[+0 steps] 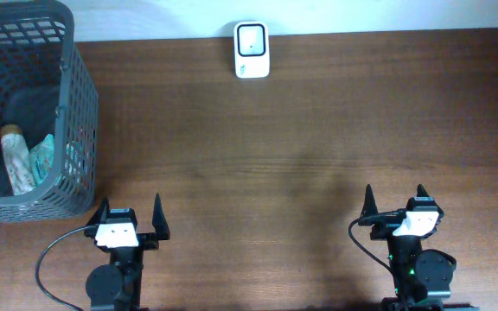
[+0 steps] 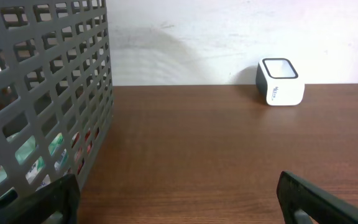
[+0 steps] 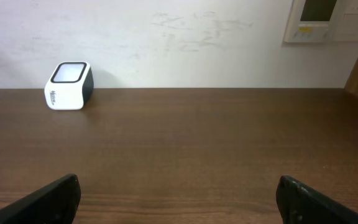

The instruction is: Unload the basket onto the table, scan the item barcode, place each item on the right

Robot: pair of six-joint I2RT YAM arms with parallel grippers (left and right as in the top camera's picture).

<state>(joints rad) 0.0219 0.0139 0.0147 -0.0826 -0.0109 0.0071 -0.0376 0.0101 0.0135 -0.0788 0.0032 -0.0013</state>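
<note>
A white scanner [image 1: 252, 49] with a pale, dark-framed window stands at the table's far edge; it also shows as the scanner [image 2: 280, 81] and the scanner [image 3: 69, 85] in the wrist views. The items lie in a grey mesh basket [image 1: 80, 104] at far left: a cream tube [image 1: 14, 160] and a teal packet [image 1: 43, 155]; no barcode shows on either. Through the basket wall [image 2: 42, 93] the teal packet [image 2: 27, 155] shows. My left gripper [image 1: 129, 214] [image 2: 179, 186] stands open and empty just right of the basket's near corner. My right gripper [image 1: 396, 200] [image 3: 178, 186] is open and empty at front right.
A pale wall rises behind the table's far edge, with a control panel [image 3: 325, 18] mounted on it at the upper right. A black cable [image 1: 50, 255] loops from the left arm's base. Bare brown wood [image 1: 258, 164] lies between the grippers and the scanner.
</note>
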